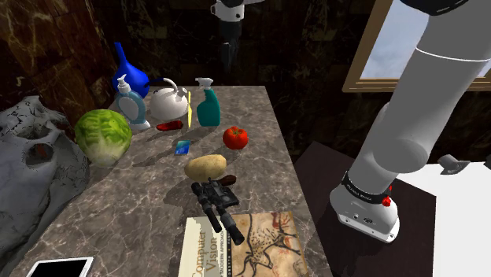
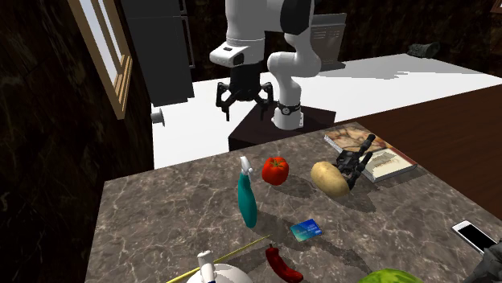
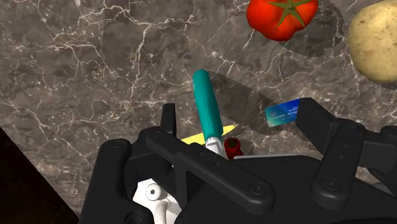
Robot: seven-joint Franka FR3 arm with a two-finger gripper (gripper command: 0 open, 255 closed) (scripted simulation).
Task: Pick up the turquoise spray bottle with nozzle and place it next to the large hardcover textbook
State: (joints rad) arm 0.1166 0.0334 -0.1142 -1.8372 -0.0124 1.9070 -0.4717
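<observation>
Jaws spread apart and gripping nothing, raised above the worktop (image 1: 260, 157). In the wrist view the turquoise spray bottle (image 3: 207, 108) sat below, between them and untouched.

Spray bottle (image 1: 208, 106) upright on the worktop, nozzle on top. In the shoulder view it stood just right of a white teapot (image 1: 167, 102), with a thin yellow stick (image 1: 190, 110) between the two. A tomato (image 1: 235, 138) was near the bottle on the side towards the book.

Large textbook (image 1: 236, 244) lay flat at the worktop's other end, well apart from the bottle. A black gun-shaped object (image 1: 216, 201) rested partly on its cover. A potato (image 1: 205, 166) lay between tomato and book.

Small blue card (image 1: 183, 146) lay flat near the bottle, and a red chilli (image 1: 169, 125) lay below the teapot in the shoulder view. A lettuce (image 1: 103, 135) was towards the shoulder view's left. A white phone (image 1: 59, 267) lay at that view's lower left.
</observation>
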